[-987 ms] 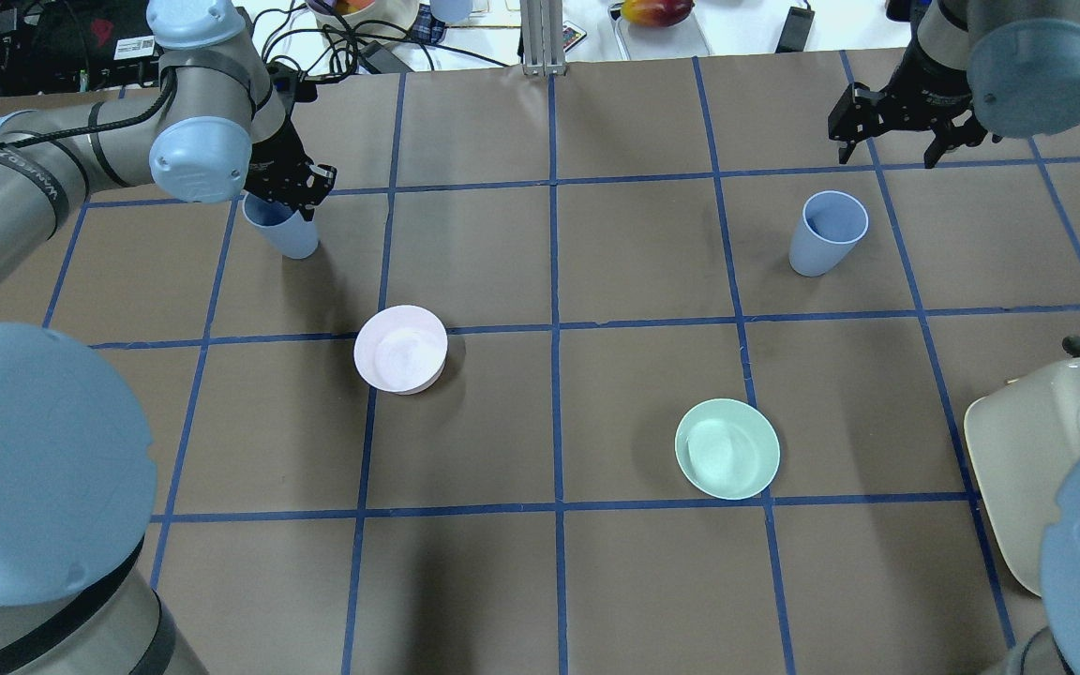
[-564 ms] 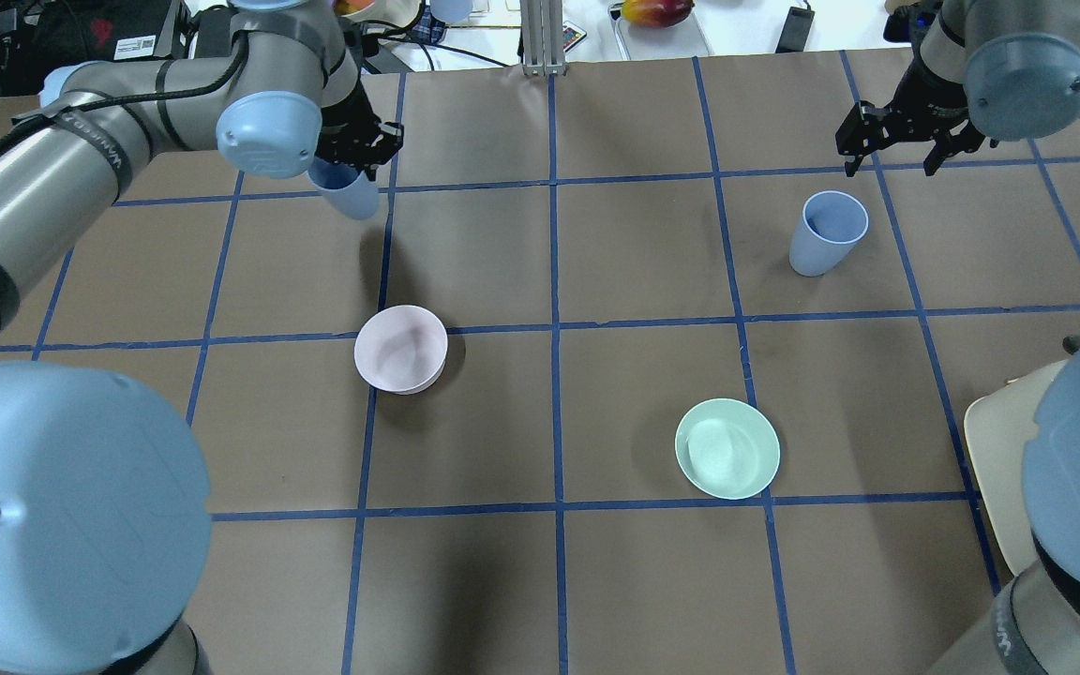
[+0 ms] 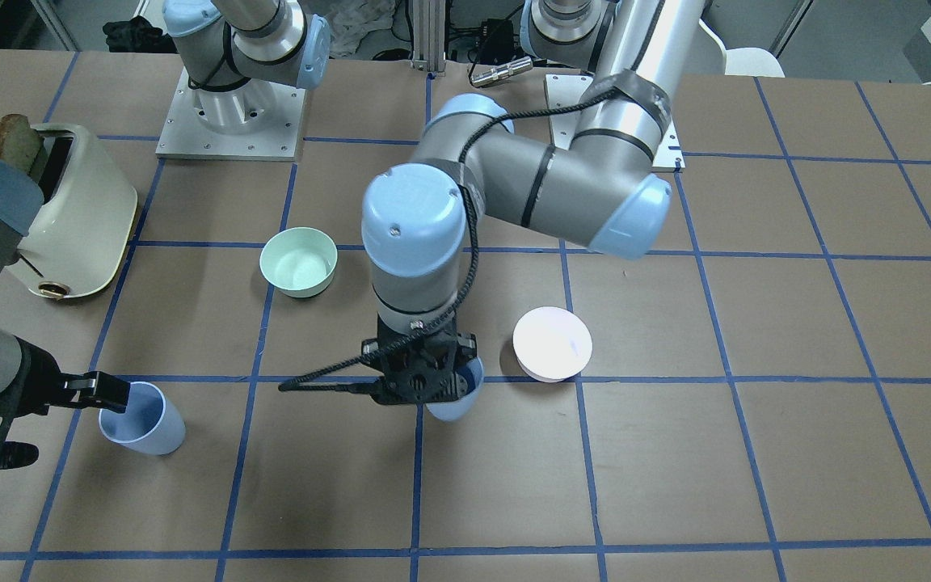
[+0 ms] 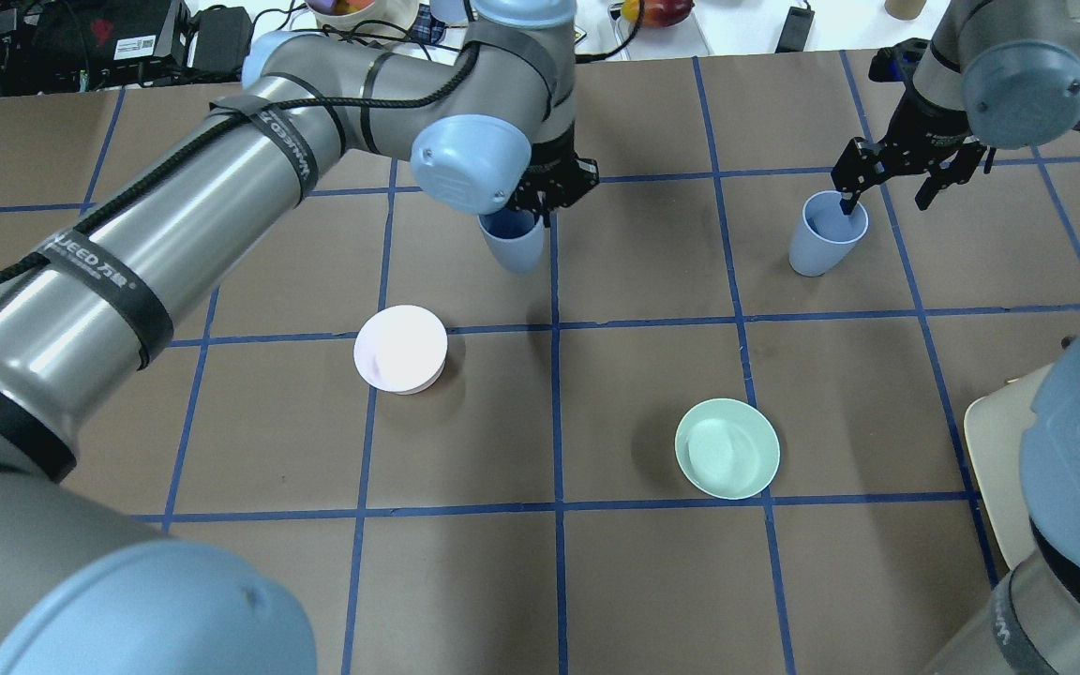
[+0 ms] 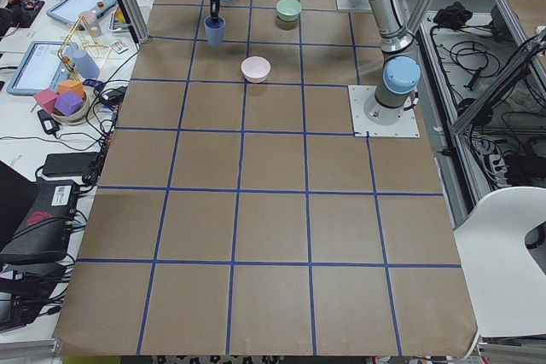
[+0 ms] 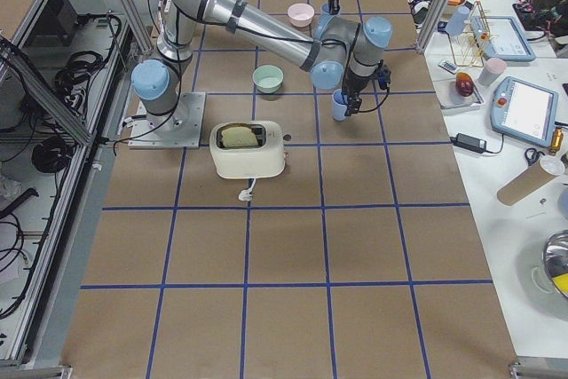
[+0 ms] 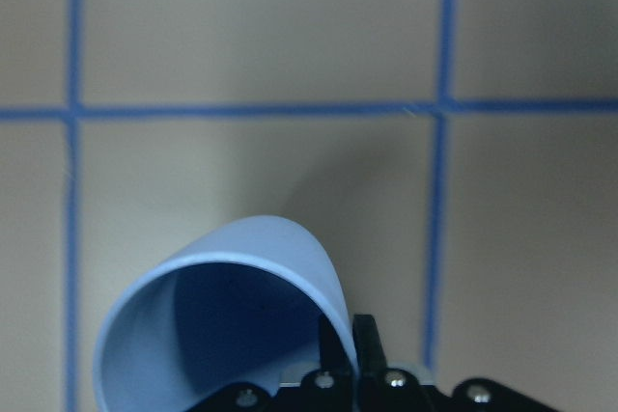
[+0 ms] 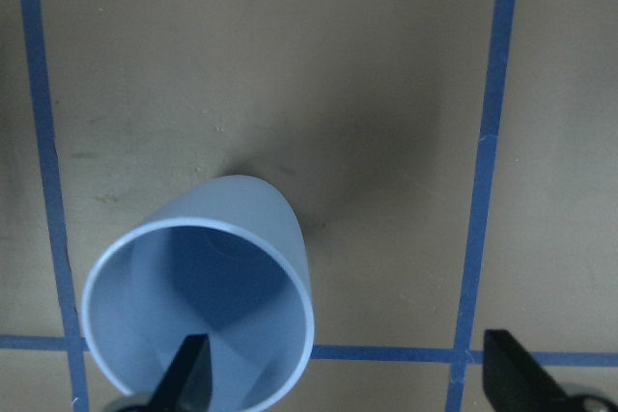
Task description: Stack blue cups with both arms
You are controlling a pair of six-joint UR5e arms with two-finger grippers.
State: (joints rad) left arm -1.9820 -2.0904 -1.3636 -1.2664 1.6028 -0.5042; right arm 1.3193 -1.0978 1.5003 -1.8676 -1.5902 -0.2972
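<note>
left gripper: clenched on the rim of the held blue cup, one finger inside
held blue cup: upright, raised off the table over a blue tape line, near the pink bowl
right gripper: spread wide, fingers still above the standing blue cup
standing blue cup: upright on the table, well apart from the held one

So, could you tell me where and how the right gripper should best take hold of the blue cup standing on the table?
Pinch the rim wall, coming from straight above. The standing cup is upright with its mouth open, and its wall is thin, so one finger fits inside and the other outside. The open right gripper is still above the rim now.
</note>
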